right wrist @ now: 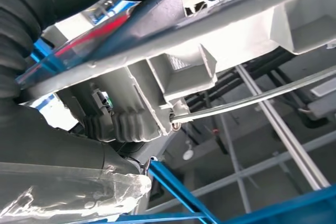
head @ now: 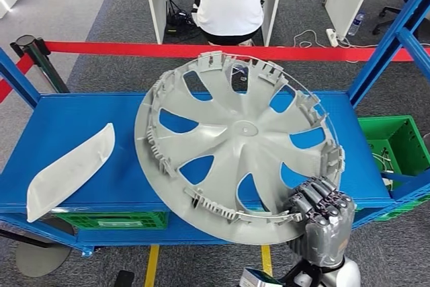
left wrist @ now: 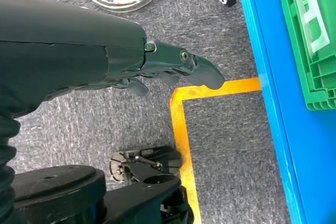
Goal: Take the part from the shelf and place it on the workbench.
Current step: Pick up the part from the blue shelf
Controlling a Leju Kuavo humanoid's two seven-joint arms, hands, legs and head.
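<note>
Item: grey wheel cover (head: 238,146), tilted over blue shelf (head: 76,132); my right hand (head: 324,216) grips its rim at 5 o'clock. My left hand (left wrist: 174,69): released, holding nothing.

Head cam high, down onto blue shelf (head: 76,126) — wrist cams close: L floorward, R upward.

Right hand (head: 323,214) grips wheel cover (head: 238,140) (tilted) over blue shelf (head: 66,132)
</note>
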